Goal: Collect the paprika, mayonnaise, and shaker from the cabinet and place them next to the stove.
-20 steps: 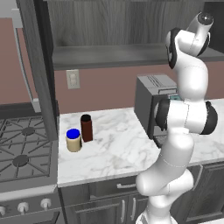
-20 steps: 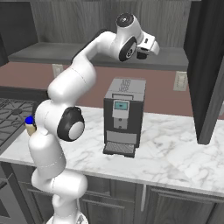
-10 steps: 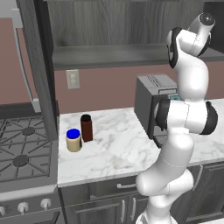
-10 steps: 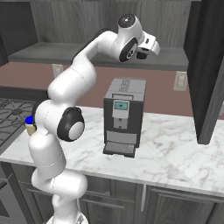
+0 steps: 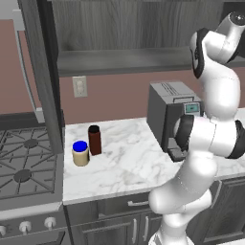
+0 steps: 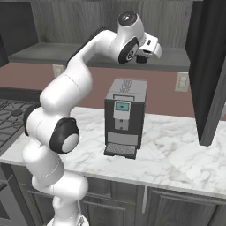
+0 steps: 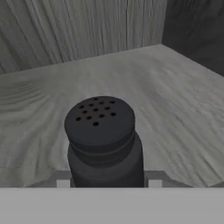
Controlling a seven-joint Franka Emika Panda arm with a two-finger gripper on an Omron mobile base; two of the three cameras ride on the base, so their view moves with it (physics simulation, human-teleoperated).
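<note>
black shaker (image 7: 103, 140), blue-lidded cream mayonnaise (image 5: 80, 153), grey wood-grain cabinet (image 7: 87, 39)

Both base views flank the arm (image 5: 210, 143), sharing the counter (image 5: 129, 167); hand view looks close along the shelf (image 7: 175, 87).

You see the white marble counter (image 5: 129, 162) carrying the paprika (image 5: 94, 139) and the mayonnaise (image 5: 80, 153), close together near its left edge beside the stove (image 5: 24, 167). The grey coffee machine (image 6: 125, 117) stands further right toward the back edge. At the cabinet (image 7: 87, 30) shelf board (image 7: 175, 100), the shaker (image 7: 104, 142) is held between the gripper's fingers.
</note>
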